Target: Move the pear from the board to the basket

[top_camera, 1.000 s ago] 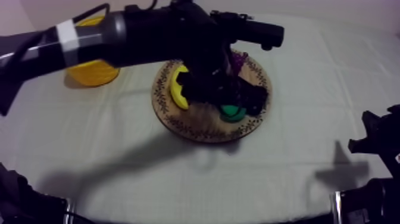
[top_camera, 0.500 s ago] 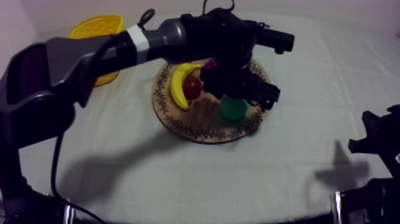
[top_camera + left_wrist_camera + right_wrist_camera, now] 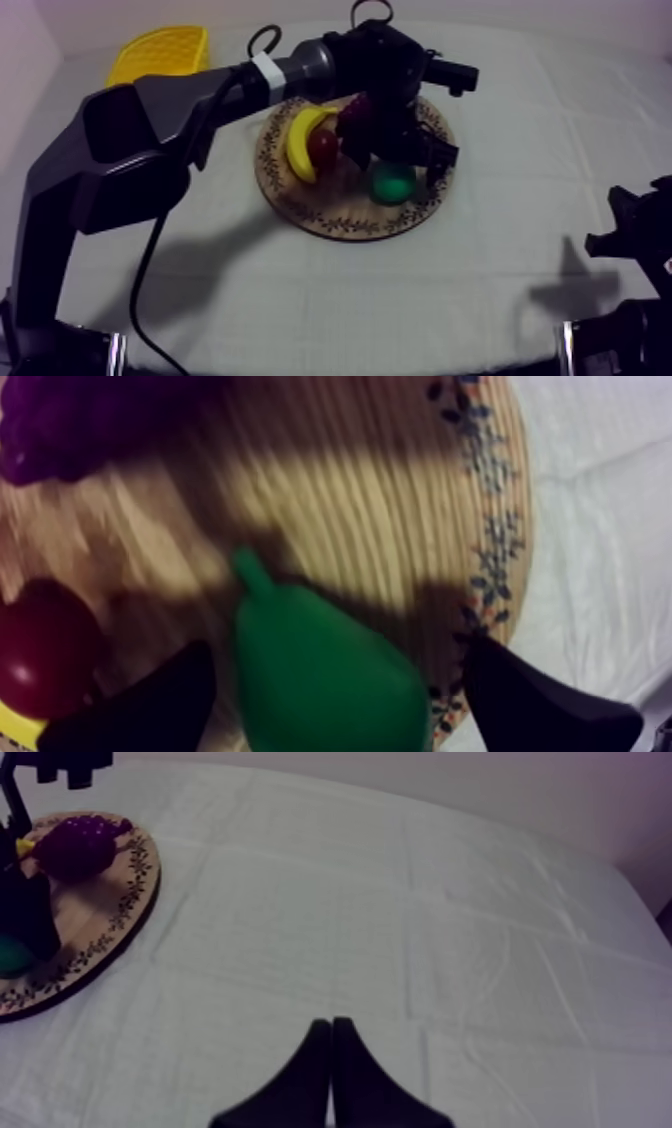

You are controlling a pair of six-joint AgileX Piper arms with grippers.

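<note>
Between my open left jaws the pear (image 3: 320, 676) lies on the wooden board (image 3: 380, 486) beside banana (image 3: 300, 142), grapes (image 3: 70, 416) and small red fruit (image 3: 40, 646); yellow basket (image 3: 160, 52) well apart; right jaws closed.

You have one banana (image 3: 299, 142): yellow, curved, lying flat. One small red fruit (image 3: 322, 148): dark, round, just beside the banana's inner curve, between it and the grapes. One bunch of grapes (image 3: 357, 113): purple, near the small red fruit on its far side. One cloth (image 3: 480, 290): grey-white, creased in squares, spread over your table.
</note>
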